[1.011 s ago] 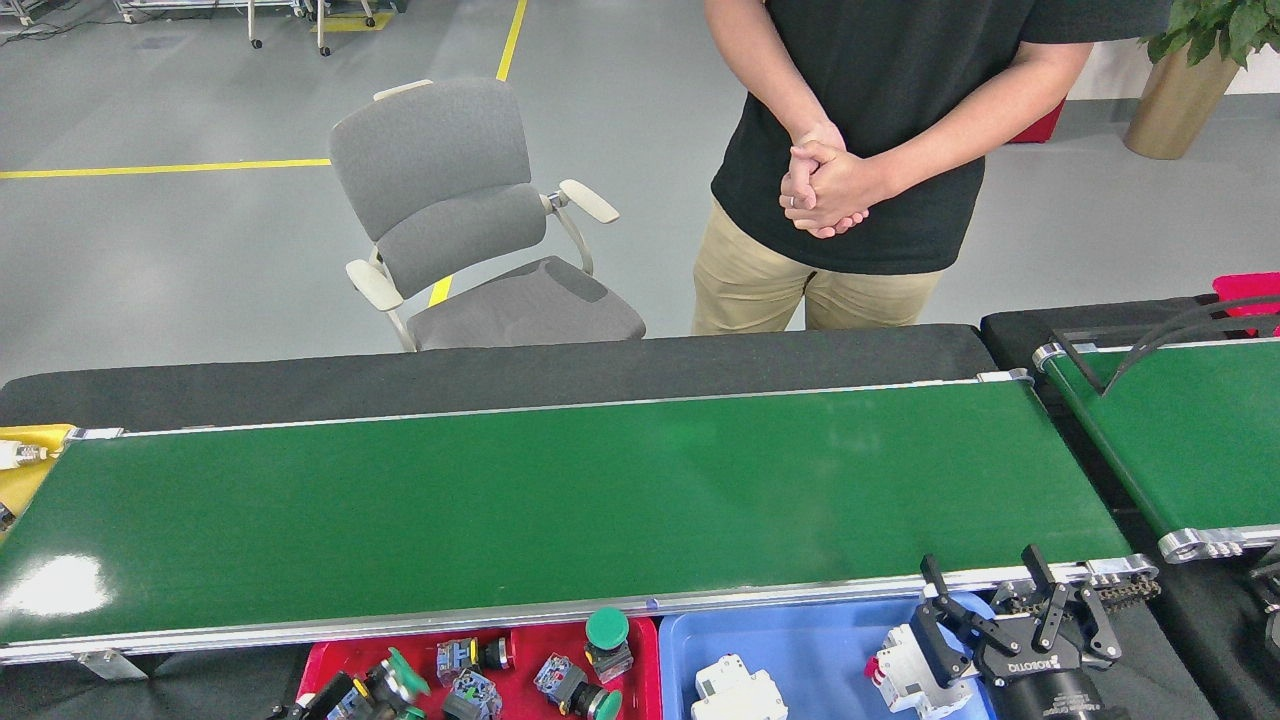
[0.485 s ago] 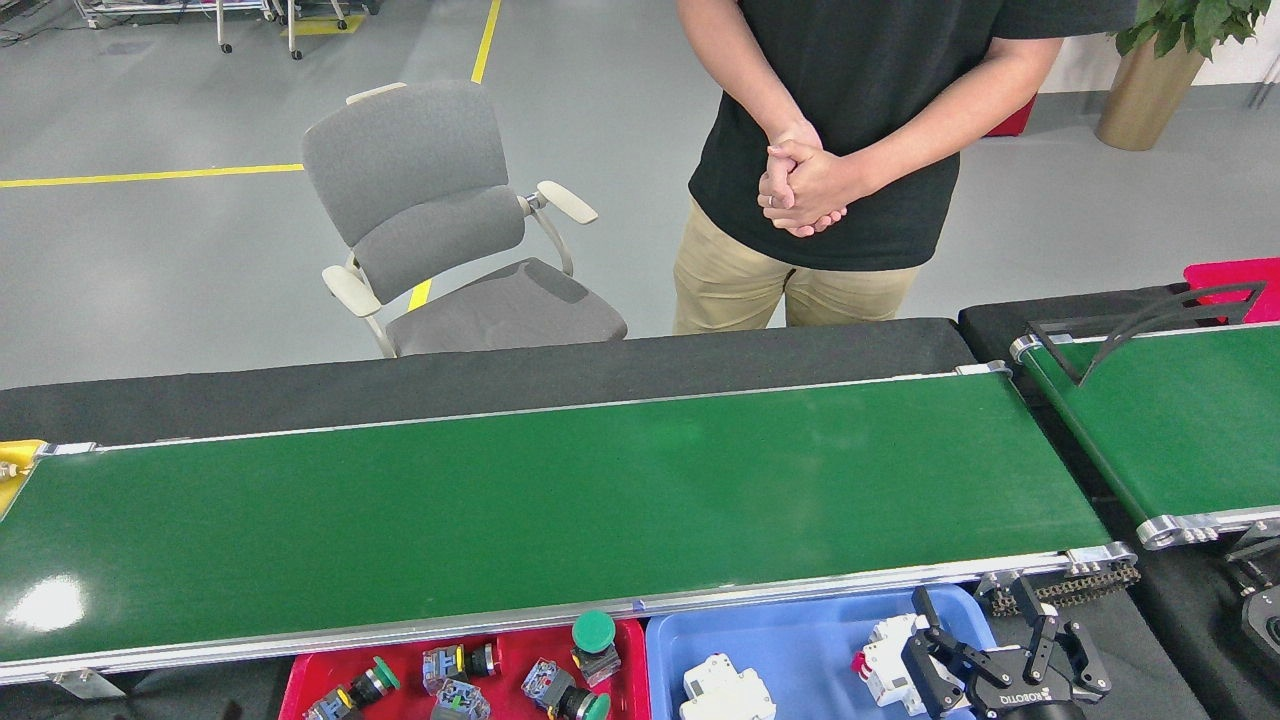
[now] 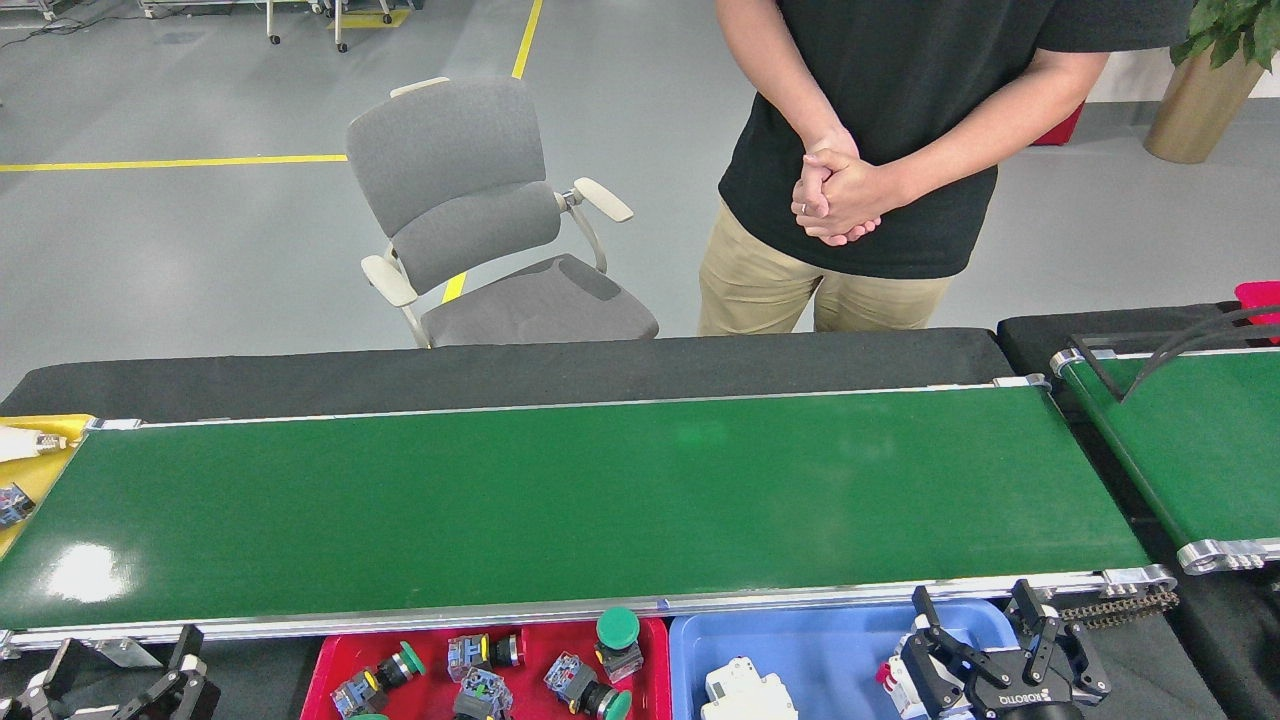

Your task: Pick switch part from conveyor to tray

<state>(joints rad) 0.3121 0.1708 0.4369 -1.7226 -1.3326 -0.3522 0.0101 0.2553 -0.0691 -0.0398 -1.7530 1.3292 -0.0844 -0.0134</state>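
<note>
A long, glossy dark-green conveyor with silver side rails runs across the middle of the head view, and its belt carries nothing. Below its near rail sit two trays side by side: a red tray on the left and a blue tray on the right. The switch parts lie in the red tray: a green mushroom-head push button standing near the tray's right wall, a smaller green-tipped button lying on its side to the left, and several grey-and-blue contact blocks between them. In the blue tray a white breaker rests near the bottom edge. The right gripper hangs over the right end of the blue tray, its black fingers spread apart and pointing up toward the conveyor; a second white breaker with a red tab sits just beside its left finger, and contact cannot be told. The left gripper shows at the bottom left corner, fingers spread and holding nothing, well apart from the red tray. Beyond the conveyor a person in a black shirt stands with clasped hands beside a grey office chair. A shorter green belt lies at the right.
</note>
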